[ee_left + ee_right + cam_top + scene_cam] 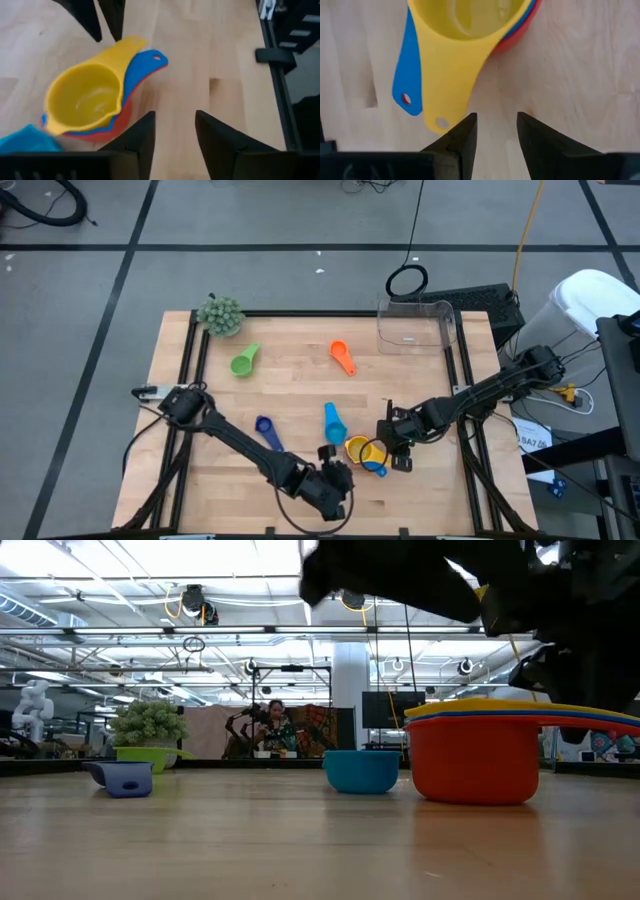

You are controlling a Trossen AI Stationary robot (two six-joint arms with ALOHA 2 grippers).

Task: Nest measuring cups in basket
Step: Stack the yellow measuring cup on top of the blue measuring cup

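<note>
1. Three measuring cups are nested so far: a yellow cup (358, 448) sits in a blue one, which sits in a red cup (470, 768), near the counter's (290, 385) front edge, right of its middle.
2. Four lie loose: green cup (243, 362), orange cup (342, 356), light blue cup (333, 423), dark blue cup (267, 429).
3. The clear basket (416, 325) stands at the back right corner, with no cup in it.
4. Left pincer (331, 457) and right pincer (388, 442) flank the stack, both spread, holding nothing.
5. Readable writing shows on a white sheet by the table's right edge.
</note>
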